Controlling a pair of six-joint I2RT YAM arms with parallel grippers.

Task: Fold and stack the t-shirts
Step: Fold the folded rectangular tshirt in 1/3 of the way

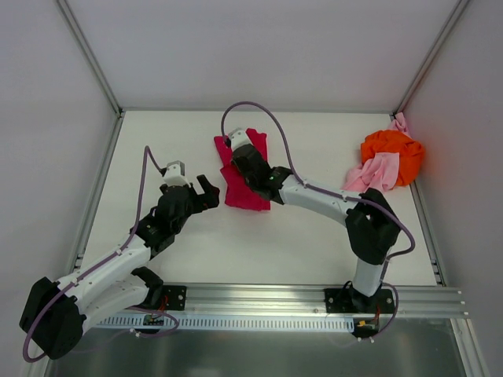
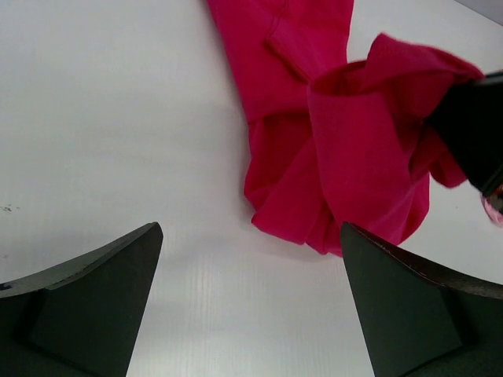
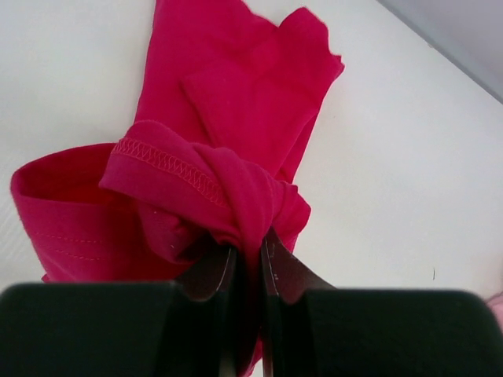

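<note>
The crimson t-shirt [image 1: 250, 192] lies partly folded at the table's middle back. My right gripper [image 1: 244, 161] is over it, shut on a bunched fold of the crimson t-shirt [image 3: 228, 188], lifting that fold above the flat part [image 3: 236, 78]. My left gripper [image 1: 206, 191] is open and empty, just left of the shirt; its fingers [image 2: 94, 298] frame bare table with the shirt [image 2: 330, 157] ahead and to the right. The orange t-shirt [image 1: 393, 153] and the pale pink t-shirt [image 1: 376, 173] lie crumpled together at the back right.
White walls with metal posts [image 1: 90, 55] close in the table on three sides. A metal rail [image 1: 259, 302] runs along the near edge by the arm bases. The right arm's purple cable [image 1: 259, 110] loops over the shirt.
</note>
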